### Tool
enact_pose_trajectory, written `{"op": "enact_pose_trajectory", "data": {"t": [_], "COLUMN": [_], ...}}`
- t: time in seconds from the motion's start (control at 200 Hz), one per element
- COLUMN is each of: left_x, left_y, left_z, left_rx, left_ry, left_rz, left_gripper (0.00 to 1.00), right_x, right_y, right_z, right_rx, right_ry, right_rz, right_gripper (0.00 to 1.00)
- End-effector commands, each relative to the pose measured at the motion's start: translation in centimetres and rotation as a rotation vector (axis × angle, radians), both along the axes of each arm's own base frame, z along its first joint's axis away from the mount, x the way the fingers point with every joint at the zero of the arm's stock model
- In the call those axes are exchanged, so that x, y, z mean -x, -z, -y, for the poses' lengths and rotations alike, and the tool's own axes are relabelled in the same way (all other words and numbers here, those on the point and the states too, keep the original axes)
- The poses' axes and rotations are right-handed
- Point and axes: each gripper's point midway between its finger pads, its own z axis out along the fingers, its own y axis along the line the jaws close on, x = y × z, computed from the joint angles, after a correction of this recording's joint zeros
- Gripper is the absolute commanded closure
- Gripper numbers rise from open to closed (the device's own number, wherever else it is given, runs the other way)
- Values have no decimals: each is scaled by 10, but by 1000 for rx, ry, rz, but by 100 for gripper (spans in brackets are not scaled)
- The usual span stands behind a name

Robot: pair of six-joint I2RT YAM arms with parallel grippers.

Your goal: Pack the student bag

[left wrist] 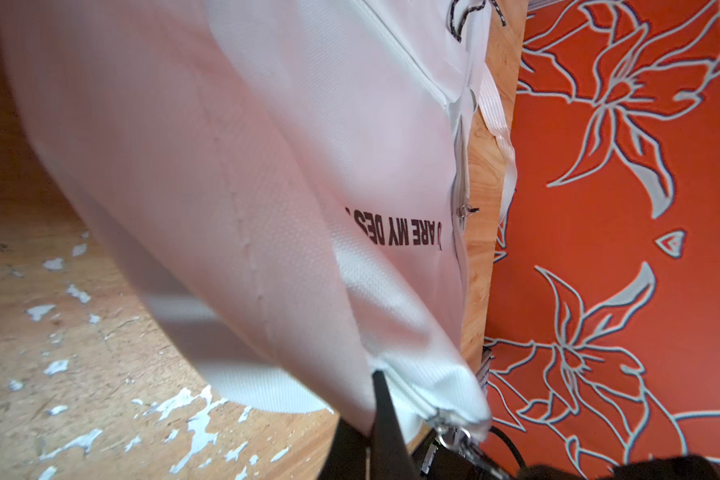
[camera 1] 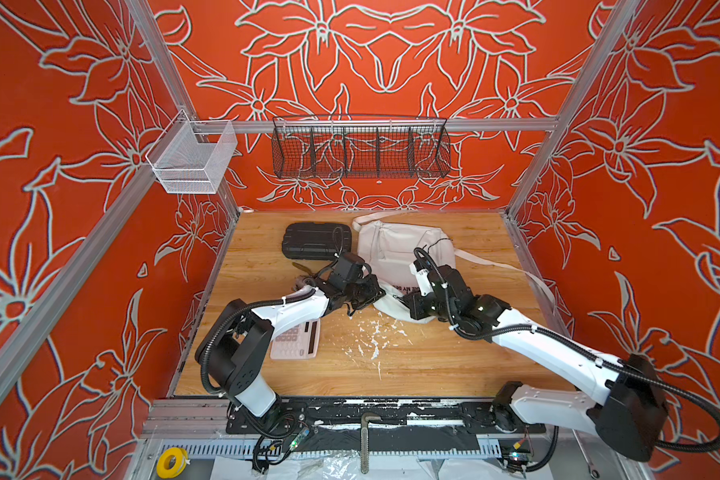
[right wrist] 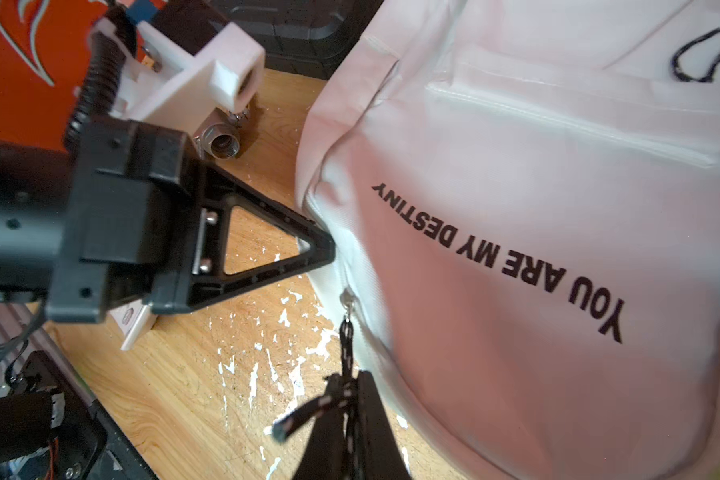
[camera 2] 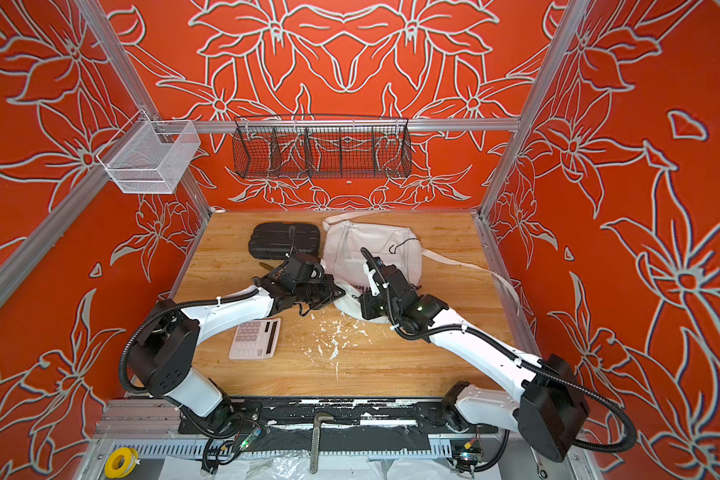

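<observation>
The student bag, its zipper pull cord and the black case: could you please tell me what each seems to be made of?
The student bag looks like white woven fabric, probably synthetic, matte: a fine weave grid shows. The zipper pull cord is braided black cord with white flecks. The black case seems hard moulded plastic, matte and ribbed.

Both top views are brightly and evenly lit; only soft shadows are cast on the table (camera 1: 433, 374). The wall pattern (camera 1: 682, 158) is softened and colour-fringed toward the edges. In the left wrist view the bag (left wrist: 225, 166) is smeared by blur and partly washed out.
</observation>
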Motion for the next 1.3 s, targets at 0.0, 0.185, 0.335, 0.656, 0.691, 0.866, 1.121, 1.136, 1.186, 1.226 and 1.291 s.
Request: {"op": "enact_pose_trajectory", "data": {"t": [0.0,0.185,0.335,0.656,0.691,0.866,1.121,1.136,1.186,1.226,1.291], "left_x": [4,7,10,4,3,-1,0,0,0,0,1], "left_y": [-6,-18,-13,-5,-4,-1,13,14,16,15,16], "left_z": [-27,-56,-69,-103,-106,-113,-129,-131,-134,-134,-133], "left_rx": [1,46,51,85,77,62,22,19,11,8,11], "left_ry": [-27,-64,-75,-141,-142,-132,-154,-156,-159,-150,-141], "left_rz": [0,13,-11,-28,-28,-39,-74,-77,-84,-80,-84], "left_gripper": [100,100,100,100,100,100,100,100,100,100,100], "right_x": [-4,-3,-2,5,5,3,-2,-2,-3,-3,-4], "right_y": [2,29,37,37,37,26,7,7,7,8,12], "right_z": [25,57,77,107,110,121,128,128,127,123,119], "right_rx": [20,37,74,91,92,92,126,123,109,91,82], "right_ry": [120,248,301,350,357,369,352,351,346,331,316], "right_rz": [16,-38,-43,-28,-24,10,59,59,56,51,30], "right_gripper": [100,100,100,100,100,100,100,100,100,100,100]}}
